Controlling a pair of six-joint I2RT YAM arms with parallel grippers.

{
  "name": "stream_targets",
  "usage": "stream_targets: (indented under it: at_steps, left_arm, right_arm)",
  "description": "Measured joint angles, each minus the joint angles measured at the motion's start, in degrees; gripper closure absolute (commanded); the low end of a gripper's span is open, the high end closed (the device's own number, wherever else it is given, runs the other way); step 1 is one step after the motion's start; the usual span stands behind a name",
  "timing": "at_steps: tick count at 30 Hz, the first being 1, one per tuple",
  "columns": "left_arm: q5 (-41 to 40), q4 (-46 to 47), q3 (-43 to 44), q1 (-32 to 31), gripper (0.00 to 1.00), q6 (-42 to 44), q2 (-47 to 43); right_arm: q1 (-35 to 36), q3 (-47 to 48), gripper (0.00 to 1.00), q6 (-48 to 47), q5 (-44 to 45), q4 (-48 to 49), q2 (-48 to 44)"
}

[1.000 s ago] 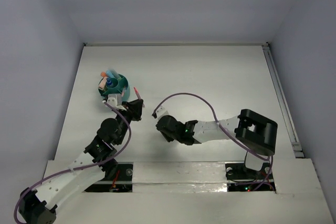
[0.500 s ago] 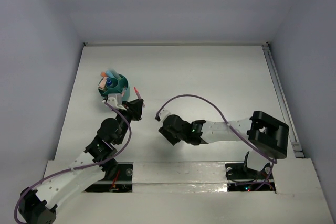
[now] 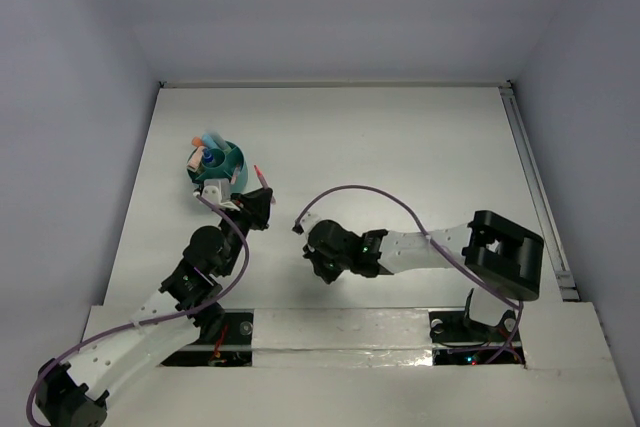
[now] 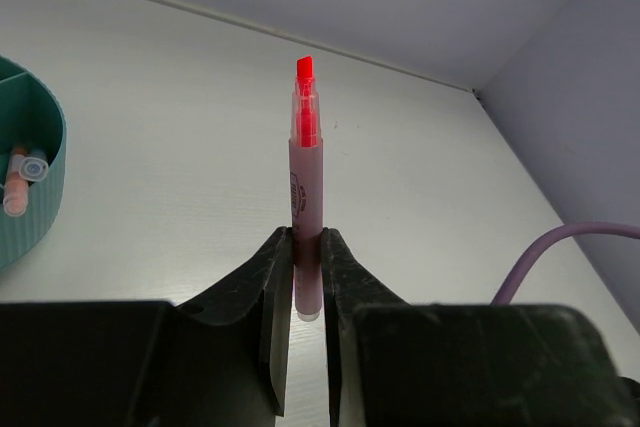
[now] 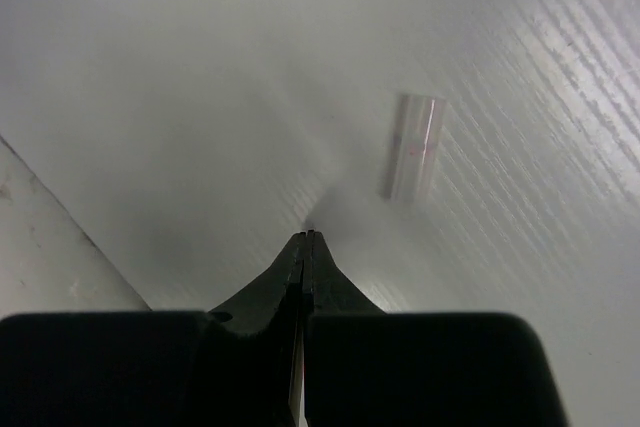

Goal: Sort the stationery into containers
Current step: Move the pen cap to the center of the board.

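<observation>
My left gripper [image 4: 306,237] is shut on the lower end of a pink marker [image 4: 305,177], which stands upright with its red tip bare. In the top view this gripper [image 3: 258,205] and the marker [image 3: 262,177] are just right of the round teal pot [image 3: 238,162]. The pot's wall [image 4: 45,197] shows at the left of the left wrist view, with pens [image 4: 20,177] lying in it. My right gripper [image 5: 308,235] is shut with nothing in it, low over the table near the middle [image 3: 322,269]. A small clear cap [image 5: 413,147] lies on the table just beyond its tips.
Several pens and a blue-capped tube [image 3: 208,155] stick out of the pot. The purple cable [image 3: 370,192] loops over the table above the right arm. A raised rail [image 3: 535,187] runs along the table's right edge.
The right hand has slid a little to the right and its elbow has swung to the right. The left arm and its marker have not moved.
</observation>
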Motion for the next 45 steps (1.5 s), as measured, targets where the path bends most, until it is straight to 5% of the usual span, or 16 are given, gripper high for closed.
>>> stream_targets:
  at_steps: [39, 45]
  left_arm:
    - [1.2, 0.4, 0.0, 0.5, 1.0, 0.0, 1.1]
    - [1.8, 1.2, -0.5, 0.5, 1.0, -0.2, 2.1]
  right_arm:
    - [-4.2, 0.3, 1.0, 5.7, 13.6, 1.1, 2.3]
    - [-6.3, 0.7, 0.85, 6.6, 12.9, -5.2, -0.2]
